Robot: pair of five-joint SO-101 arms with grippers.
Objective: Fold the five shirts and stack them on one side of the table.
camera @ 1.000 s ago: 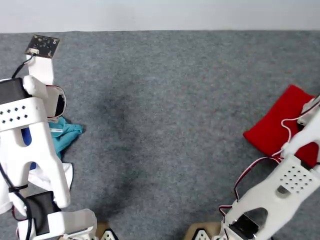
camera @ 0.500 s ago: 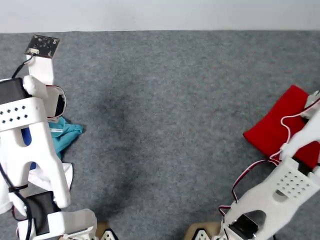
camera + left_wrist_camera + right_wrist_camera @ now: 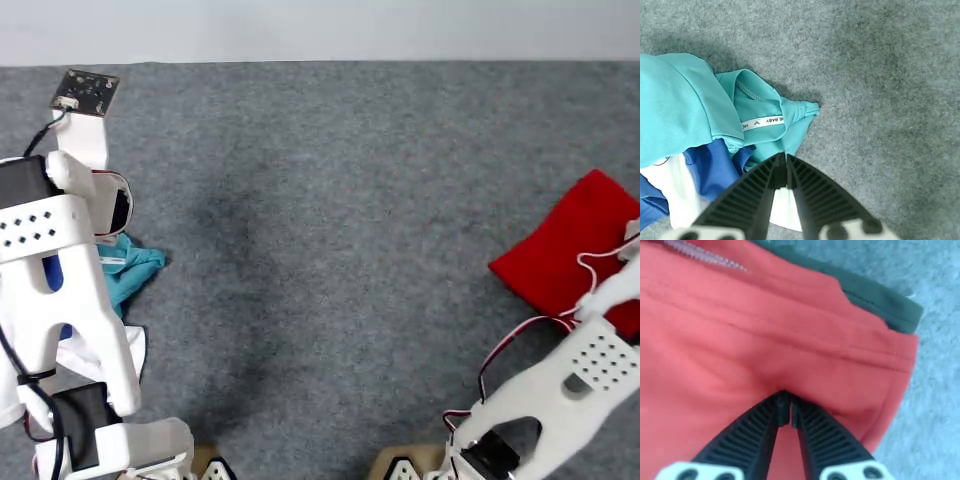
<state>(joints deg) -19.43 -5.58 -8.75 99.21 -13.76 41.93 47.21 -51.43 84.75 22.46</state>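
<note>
Red shirt (image 3: 765, 330), directly beneath right tool (image 3: 785, 396) (tips closed, touching fabric)

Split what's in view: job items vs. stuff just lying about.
Job: red shirt, teal shirt, blue shirt, white shirt, left pincer, right pincer.
Not the job: grey table cover, small board on an arm.
</note>
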